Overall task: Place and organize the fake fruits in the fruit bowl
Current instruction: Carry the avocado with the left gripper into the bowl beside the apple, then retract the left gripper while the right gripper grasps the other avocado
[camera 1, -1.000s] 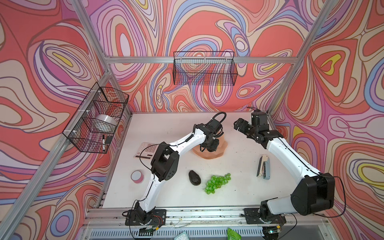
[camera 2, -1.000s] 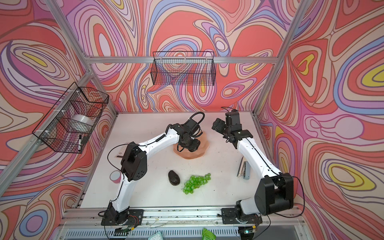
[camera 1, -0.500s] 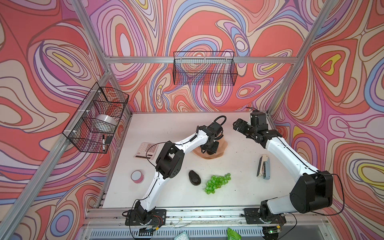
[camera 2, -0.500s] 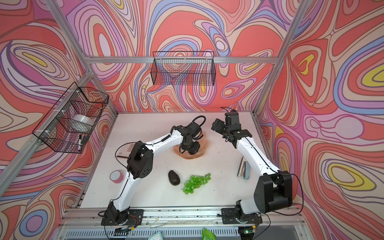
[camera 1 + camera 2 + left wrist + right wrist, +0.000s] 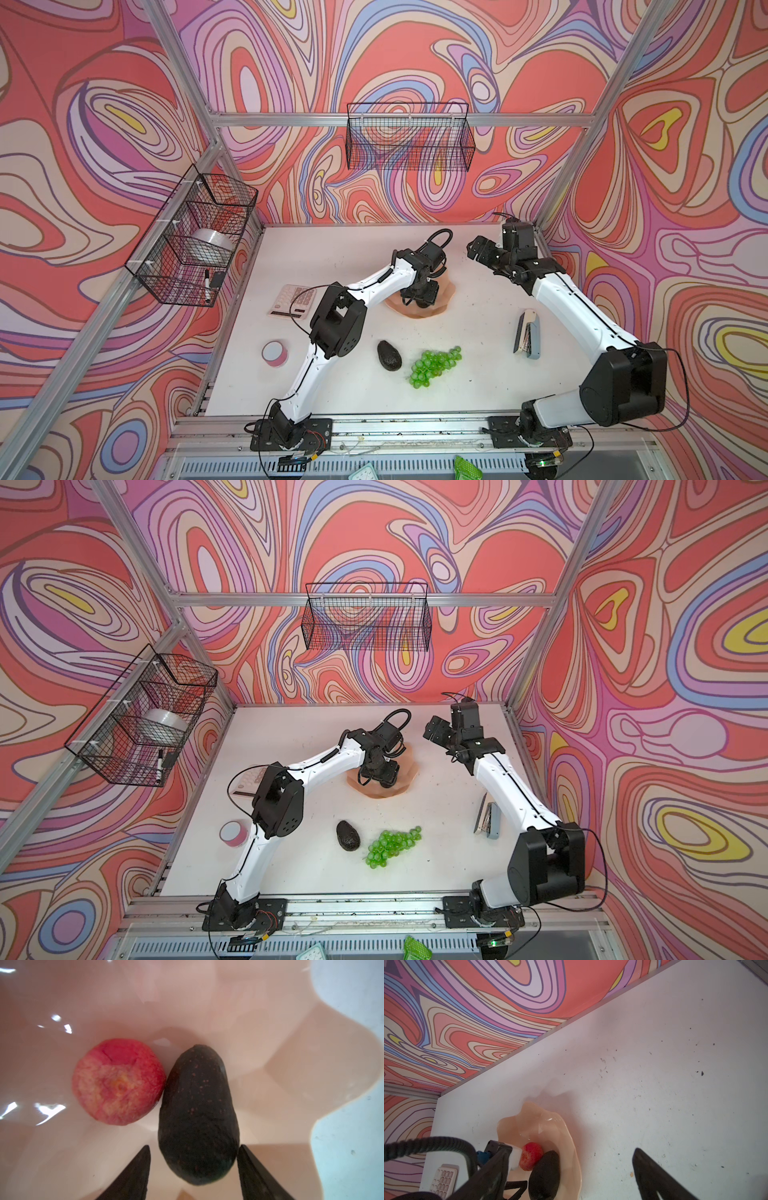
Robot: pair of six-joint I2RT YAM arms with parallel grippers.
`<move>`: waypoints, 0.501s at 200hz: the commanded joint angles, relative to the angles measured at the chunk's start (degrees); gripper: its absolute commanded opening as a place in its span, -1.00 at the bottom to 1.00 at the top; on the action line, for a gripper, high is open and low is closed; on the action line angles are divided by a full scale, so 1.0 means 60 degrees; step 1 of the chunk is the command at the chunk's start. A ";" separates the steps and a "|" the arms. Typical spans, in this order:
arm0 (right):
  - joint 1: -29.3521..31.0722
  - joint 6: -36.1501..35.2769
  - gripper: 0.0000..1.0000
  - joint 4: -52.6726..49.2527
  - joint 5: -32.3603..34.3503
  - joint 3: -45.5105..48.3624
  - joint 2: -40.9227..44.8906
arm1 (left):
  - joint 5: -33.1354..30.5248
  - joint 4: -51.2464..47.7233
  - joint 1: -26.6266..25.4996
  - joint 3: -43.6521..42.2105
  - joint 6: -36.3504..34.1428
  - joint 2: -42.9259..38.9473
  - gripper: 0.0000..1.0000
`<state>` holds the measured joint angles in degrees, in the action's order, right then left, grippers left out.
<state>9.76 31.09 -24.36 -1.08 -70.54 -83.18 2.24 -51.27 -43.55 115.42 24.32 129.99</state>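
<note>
The peach-pink fruit bowl (image 5: 441, 308) (image 5: 406, 786) sits mid-table towards the back. In the left wrist view a red apple (image 5: 118, 1082) and a dark avocado (image 5: 197, 1113) lie side by side, touching, on the bowl's floor (image 5: 270, 1084). My left gripper (image 5: 419, 296) (image 5: 194, 1146) is down in the bowl and open, its fingers (image 5: 135, 1178) straddling the avocado's wide end, with a gap on one side. A second avocado (image 5: 389, 355) and green grapes (image 5: 434, 366) lie on the table nearer the front. My right gripper (image 5: 478, 250) (image 5: 571, 1151) hovers open and empty right of the bowl (image 5: 542, 1122).
A calculator (image 5: 293, 301) and a pink tape roll (image 5: 274, 353) lie at the left, a stapler (image 5: 528, 338) at the right beside my right arm. Black wire baskets hang on the back wall (image 5: 409, 137) and the left wall (image 5: 193, 237).
My left gripper's jaws have parted from the avocado, which now rests in the bowl beside the apple. The left arm's elbow has shifted slightly. The right arm has hardly moved.
</note>
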 commanded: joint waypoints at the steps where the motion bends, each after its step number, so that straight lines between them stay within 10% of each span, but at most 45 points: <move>1: -0.0052 -0.0413 0.90 -0.0223 -0.0096 -0.0265 -0.0043 | -0.0718 -0.0228 0.0054 -0.0032 0.0208 -0.1339 0.36; 38: 0.0314 -0.0920 0.82 -0.0466 -0.0665 -0.0037 0.0155 | -0.1472 0.1001 0.0737 -0.2280 0.0567 -0.3905 0.42; 100: 0.4321 -0.1778 0.77 -0.1783 0.0090 0.0009 -0.0183 | -0.4498 0.4477 0.1857 -0.8032 -0.0423 -0.9423 0.76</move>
<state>28.21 22.65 -30.50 -1.28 -71.02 -83.20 -16.05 -32.03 -34.28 74.26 24.38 80.12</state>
